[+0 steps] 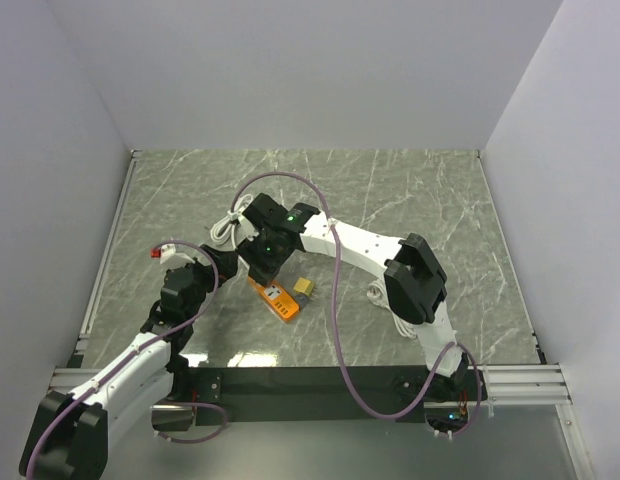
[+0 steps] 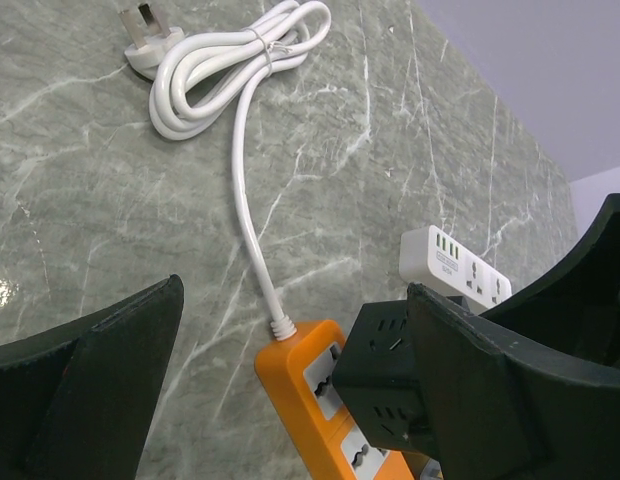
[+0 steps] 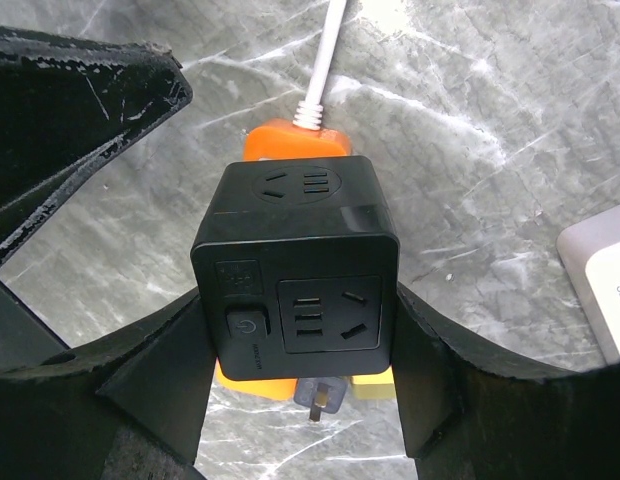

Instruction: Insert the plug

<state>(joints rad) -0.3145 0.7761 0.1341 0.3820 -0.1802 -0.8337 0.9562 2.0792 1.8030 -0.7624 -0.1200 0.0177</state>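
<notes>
Veined grey-green marble forms the table (image 1: 410, 190), closed in by plain white walls, and on it lies the orange power strip (image 2: 308, 372), its white cable (image 2: 245, 190) leading off from one end. Directly above the strip, toward that cable end, hangs the black socket cube (image 3: 295, 260). Its metal pins are hidden from view. Whether the pins already touch the strip's face cannot be told. The cube looks like hard, rigid plastic, probably light, with smooth, glossy faces that could slip. The two plain opposite sides seem the best hold, leaving the socket faces and the pin side free. The right claw (image 3: 300, 335) is narrowed to the cube's width and pinches exactly those two sides. The left claw (image 2: 290, 290) waits near the strip's cable end, spread wide, holding nothing.
</notes>
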